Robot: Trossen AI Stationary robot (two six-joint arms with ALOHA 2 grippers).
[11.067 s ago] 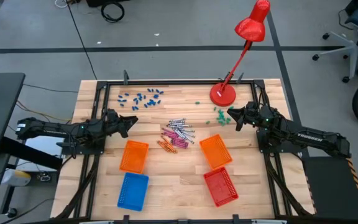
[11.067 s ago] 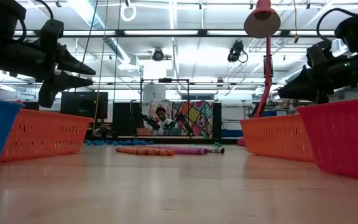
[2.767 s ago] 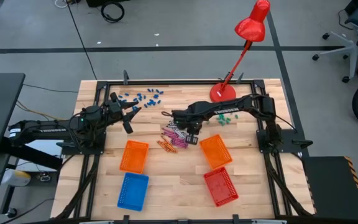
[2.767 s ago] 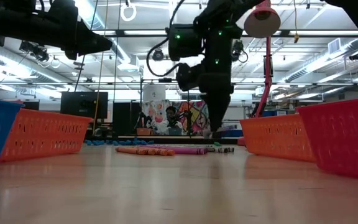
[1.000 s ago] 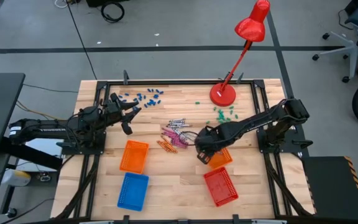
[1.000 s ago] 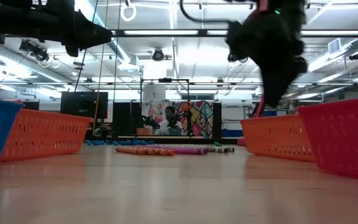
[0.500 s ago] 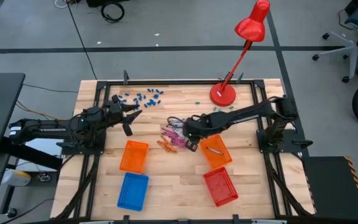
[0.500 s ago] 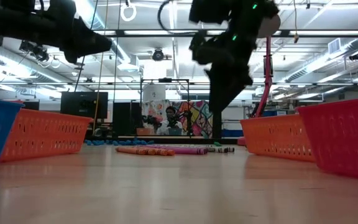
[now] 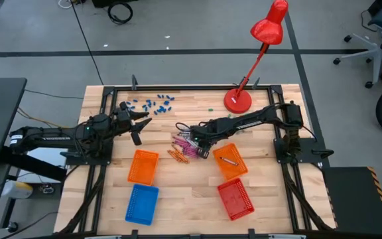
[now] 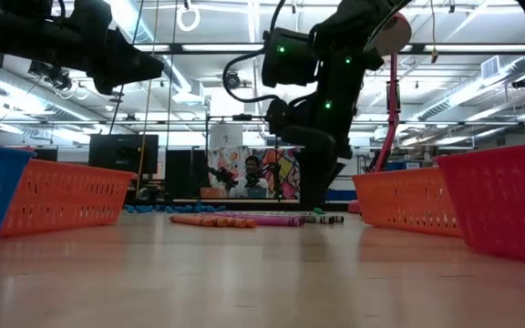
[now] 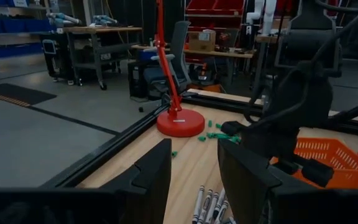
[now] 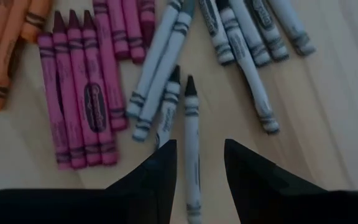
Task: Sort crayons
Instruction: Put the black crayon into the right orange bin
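Overhead, the right gripper (image 9: pixel 192 139) hangs over the crayons (image 9: pixel 188 146) mid-table; one crayon (image 9: pixel 227 160) lies in the orange basket (image 9: pixel 230 161). The left gripper (image 9: pixel 136 123) waits, parted. Right wrist: fingers (image 12: pixel 160 171) apart, straddling a grey crayon (image 12: pixel 192 144), not gripping.

Four mesh baskets sit on the table near the red lamp (image 9: pixel 238 100) — two orange baskets (image 9: pixel 142 166), one blue basket (image 9: pixel 141 204) and one red basket (image 9: pixel 235 198). One crayon (image 9: pixel 227 161) lies inside the orange basket nearest the lamp. The pile of crayons (image 9: pixel 186 143) on the table holds grey, pink and orange ones — too many to count exactly. One lamp. Two robot arms.
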